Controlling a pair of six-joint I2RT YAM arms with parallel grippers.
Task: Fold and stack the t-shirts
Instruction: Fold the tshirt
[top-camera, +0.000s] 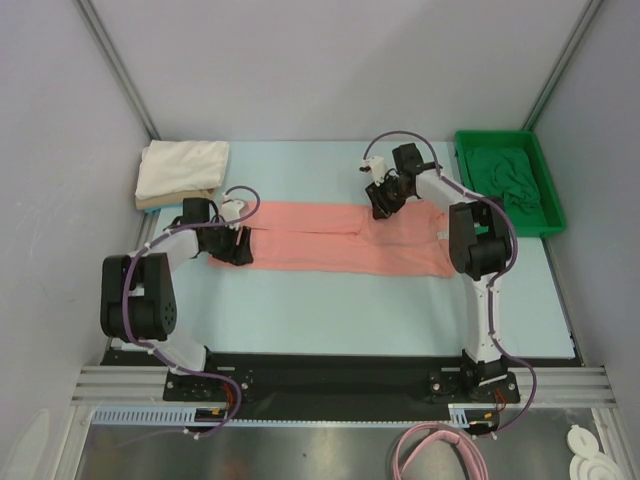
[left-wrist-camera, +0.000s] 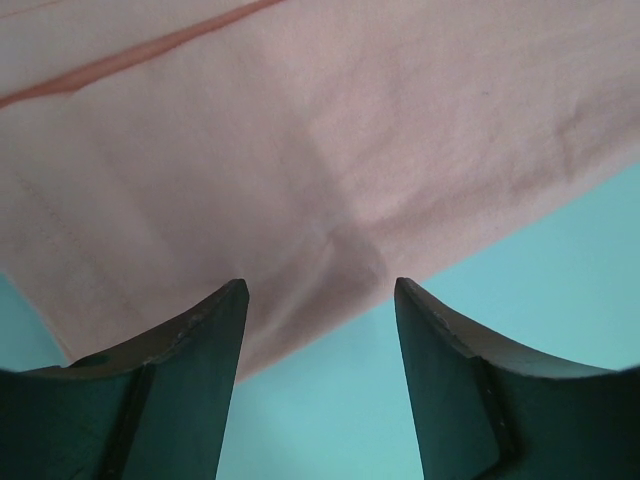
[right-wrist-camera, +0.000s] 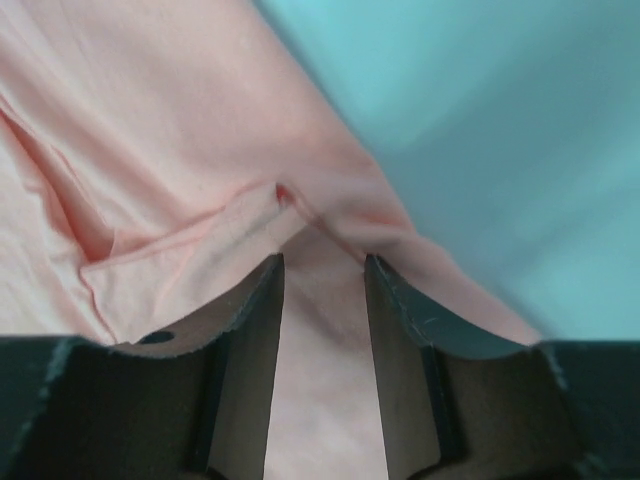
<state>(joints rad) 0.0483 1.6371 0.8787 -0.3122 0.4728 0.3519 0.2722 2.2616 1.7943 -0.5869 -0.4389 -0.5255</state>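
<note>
The left gripper (left-wrist-camera: 320, 290) stands well open with nothing clamped. The edge of the pink shirt (top-camera: 340, 240) crosses the gap between its fingers, with cloth under one finger and bare table (top-camera: 330, 310) under the other. The right gripper (right-wrist-camera: 323, 262) is about half open. Flat pink cloth shows through the gap, and a folded-over flap (right-wrist-camera: 200, 255) lies just off one fingertip; I see no pinch there either.

The shirt lies spread as a long band in the middle of the table, its long axis running left to right, parallel to the near edge where the arms are bolted. The left gripper sits at the band's left short end, low over the cloth. The right gripper is over the far long edge, right of the middle, so most of the cloth lies toward the arm bases from it. A small white speck near the right end may be the neck label, which would put the hem at the left.

That layout probably decides the next move: an end-over-end fold along the long axis suits the left arm, which is already at an end, while the right arm can pin or lift the far edge.

Folded pale shirts (top-camera: 182, 170) are stacked at the far left corner, and a dark green shirt (top-camera: 505, 178) lies in the green tray (top-camera: 549, 185) at the far right
</note>
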